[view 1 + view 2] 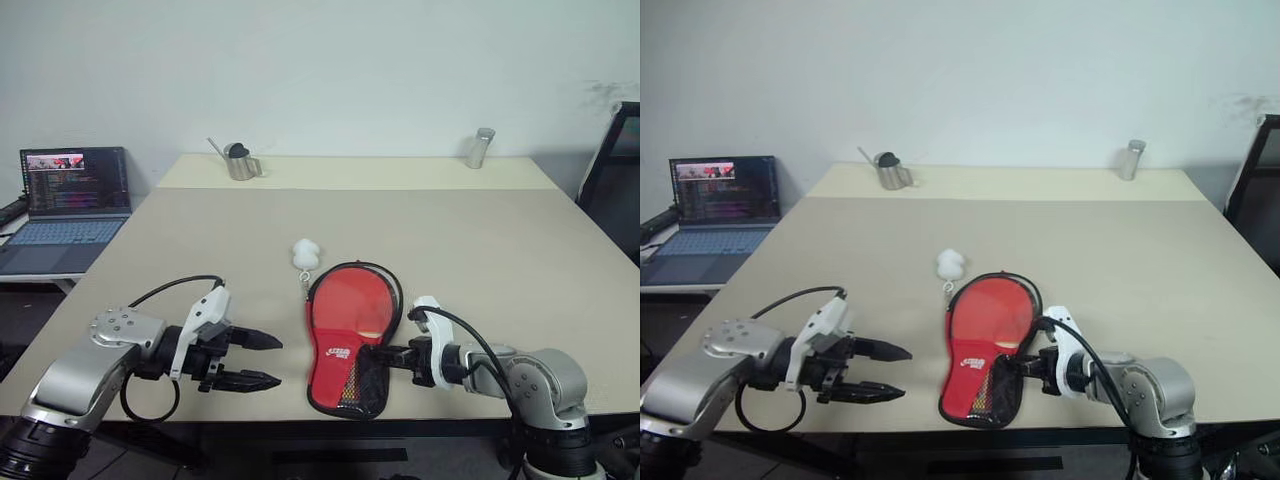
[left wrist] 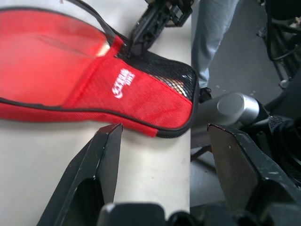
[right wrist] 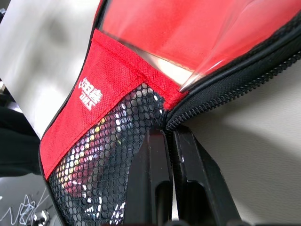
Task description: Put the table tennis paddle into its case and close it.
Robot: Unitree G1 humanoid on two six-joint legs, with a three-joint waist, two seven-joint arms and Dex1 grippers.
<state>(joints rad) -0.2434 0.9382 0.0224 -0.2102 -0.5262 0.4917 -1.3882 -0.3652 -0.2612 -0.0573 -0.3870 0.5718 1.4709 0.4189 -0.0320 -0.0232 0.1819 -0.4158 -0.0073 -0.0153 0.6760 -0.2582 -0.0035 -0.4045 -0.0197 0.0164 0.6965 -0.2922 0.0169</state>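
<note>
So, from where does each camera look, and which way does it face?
Head pair: high, facing forward and down at the table; both arms show.
Left wrist: along the open left gripper toward the case; its fingers show.
Right wrist: close on the case's zipper rim; the right gripper is shut on it.
Shared: the case's white logo.

On the beige tabletop (image 1: 480, 250): small white fluffy ball (image 1: 305, 254) mid-table — steel watering can (image 1: 239, 161), glass tumbler (image 1: 480, 148) at far edge; open laptop (image 1: 70, 205) alongside.
</note>
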